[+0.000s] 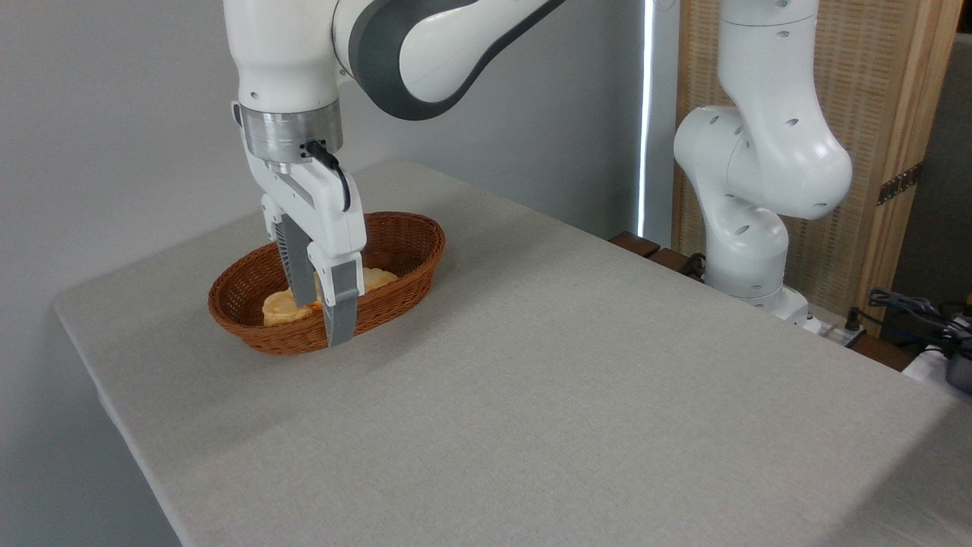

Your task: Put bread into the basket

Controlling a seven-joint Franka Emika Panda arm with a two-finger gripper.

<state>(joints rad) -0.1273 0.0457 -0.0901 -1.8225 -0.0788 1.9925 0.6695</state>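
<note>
The oval reddish-brown wicker basket [414, 232] sits on the table at the left. The golden, scalloped bread [278, 308] lies flat inside it, its middle hidden behind the gripper's fingers. My gripper [323, 323] hangs over the basket's near side, pointing down. It is open, with a gap between its grey fingers [342, 304] and nothing held. The front finger overlaps the basket's near rim in this view.
The grey cloth-covered table [547, 380] stretches out to the right and front of the basket. The arm's white base [748, 251] stands at the table's far right edge, with cables [919, 311] beyond it. A wall lies close behind the basket.
</note>
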